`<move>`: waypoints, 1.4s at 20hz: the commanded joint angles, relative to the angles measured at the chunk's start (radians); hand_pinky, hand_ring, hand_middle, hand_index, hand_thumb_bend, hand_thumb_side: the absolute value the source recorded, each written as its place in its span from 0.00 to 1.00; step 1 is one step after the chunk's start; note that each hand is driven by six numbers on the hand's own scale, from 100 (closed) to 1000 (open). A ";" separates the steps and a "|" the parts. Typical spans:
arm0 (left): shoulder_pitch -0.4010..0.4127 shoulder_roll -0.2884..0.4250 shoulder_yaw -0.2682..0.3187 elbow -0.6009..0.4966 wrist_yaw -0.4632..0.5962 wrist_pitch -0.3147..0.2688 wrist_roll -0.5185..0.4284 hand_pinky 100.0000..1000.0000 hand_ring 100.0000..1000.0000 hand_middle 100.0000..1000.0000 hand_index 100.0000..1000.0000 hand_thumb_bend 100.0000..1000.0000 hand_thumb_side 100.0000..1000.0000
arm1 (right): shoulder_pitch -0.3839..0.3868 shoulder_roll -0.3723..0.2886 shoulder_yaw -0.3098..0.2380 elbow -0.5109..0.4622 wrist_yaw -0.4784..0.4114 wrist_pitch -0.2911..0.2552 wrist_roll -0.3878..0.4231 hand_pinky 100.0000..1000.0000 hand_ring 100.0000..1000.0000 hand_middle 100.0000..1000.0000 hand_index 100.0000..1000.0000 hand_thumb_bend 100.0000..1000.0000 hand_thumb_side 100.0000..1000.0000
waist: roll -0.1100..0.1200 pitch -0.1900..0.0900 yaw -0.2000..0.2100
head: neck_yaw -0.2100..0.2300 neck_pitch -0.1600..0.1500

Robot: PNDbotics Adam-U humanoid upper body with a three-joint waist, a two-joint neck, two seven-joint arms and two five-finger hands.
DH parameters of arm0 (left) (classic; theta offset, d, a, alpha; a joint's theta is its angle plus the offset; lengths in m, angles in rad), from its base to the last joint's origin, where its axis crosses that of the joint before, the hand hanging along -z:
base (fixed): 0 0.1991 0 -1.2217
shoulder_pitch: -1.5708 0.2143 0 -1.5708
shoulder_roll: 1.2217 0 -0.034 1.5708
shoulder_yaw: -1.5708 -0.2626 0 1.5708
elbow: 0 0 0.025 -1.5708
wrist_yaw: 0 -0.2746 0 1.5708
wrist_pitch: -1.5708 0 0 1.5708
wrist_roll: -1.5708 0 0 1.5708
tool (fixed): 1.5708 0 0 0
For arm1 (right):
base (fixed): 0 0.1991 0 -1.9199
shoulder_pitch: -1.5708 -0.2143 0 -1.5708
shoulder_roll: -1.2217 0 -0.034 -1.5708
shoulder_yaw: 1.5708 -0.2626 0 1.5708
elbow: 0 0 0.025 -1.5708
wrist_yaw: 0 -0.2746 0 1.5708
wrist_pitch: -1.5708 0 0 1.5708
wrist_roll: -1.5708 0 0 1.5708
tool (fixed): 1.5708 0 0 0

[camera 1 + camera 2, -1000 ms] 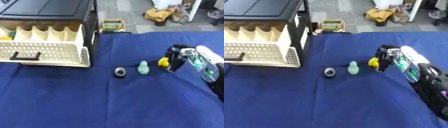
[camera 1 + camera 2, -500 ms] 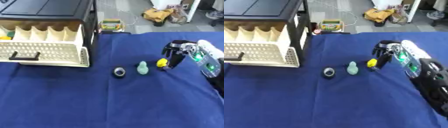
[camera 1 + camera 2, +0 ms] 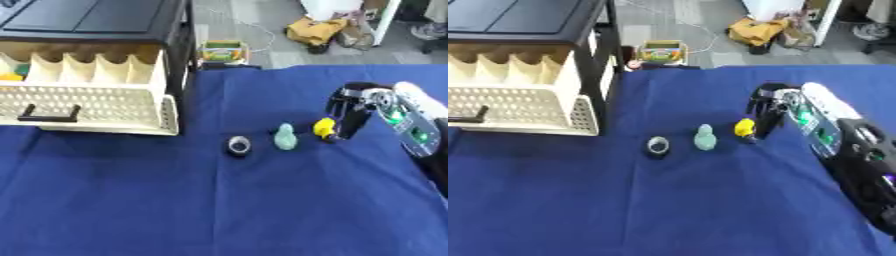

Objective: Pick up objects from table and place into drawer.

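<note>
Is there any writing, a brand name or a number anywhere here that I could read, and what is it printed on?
None can be read.
The small box on the floor beyond the table has a colourful printed face, too blurred to read.
The robot's right hand has green patches on the forearm behind it; no letters can be made out.
The drawer, yellow object, pale green object and dark ring show no markings.

Right hand [image 3: 353, 112] reaching in from the right edge, fingers pointing down, seemingly curled; arm trailing back toward the lower right.
</note>
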 commanded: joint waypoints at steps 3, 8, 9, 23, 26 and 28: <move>-0.005 0.016 0.020 -0.012 0.002 0.001 0.005 0.00 0.00 0.00 0.65 0.00 0.78 | -0.019 -0.012 -0.004 0.017 0.022 0.000 -0.020 0.33 0.61 0.58 0.71 0.40 0.05 | 0.001 -0.019 0.005 | -0.005 -0.012; 0.001 0.012 0.023 -0.012 0.002 0.003 0.008 0.00 0.00 0.00 0.65 0.00 0.78 | -0.023 -0.003 -0.005 0.023 0.014 0.010 -0.038 0.32 0.60 0.58 0.71 0.39 0.06 | 0.002 -0.018 0.008 | -0.006 -0.014; 0.002 0.012 0.023 -0.012 0.001 0.003 0.008 0.00 0.00 0.00 0.65 0.00 0.78 | -0.024 -0.002 -0.005 0.023 0.011 0.012 -0.039 0.32 0.60 0.58 0.71 0.38 0.06 | 0.002 -0.018 0.009 | -0.006 -0.014; 0.011 0.007 0.027 -0.012 -0.002 0.006 0.008 0.00 0.00 0.00 0.65 0.00 0.78 | -0.034 -0.002 -0.007 0.004 -0.009 0.036 -0.042 0.31 0.59 0.59 0.74 0.41 0.09 | -0.003 -0.017 0.006 | -0.003 -0.014; 0.013 0.006 0.027 -0.012 -0.002 0.005 0.008 0.00 0.00 0.00 0.65 0.00 0.78 | -0.035 -0.001 -0.008 0.004 -0.007 0.041 -0.041 0.31 0.60 0.60 0.76 0.43 0.10 | -0.003 -0.017 0.006 | -0.003 -0.015; 0.014 0.005 0.027 -0.012 -0.003 0.005 0.008 0.00 0.00 0.00 0.65 0.00 0.78 | -0.036 0.000 -0.008 0.005 -0.005 0.043 -0.039 0.31 0.60 0.61 0.77 0.45 0.11 | -0.003 -0.017 0.007 | -0.004 -0.015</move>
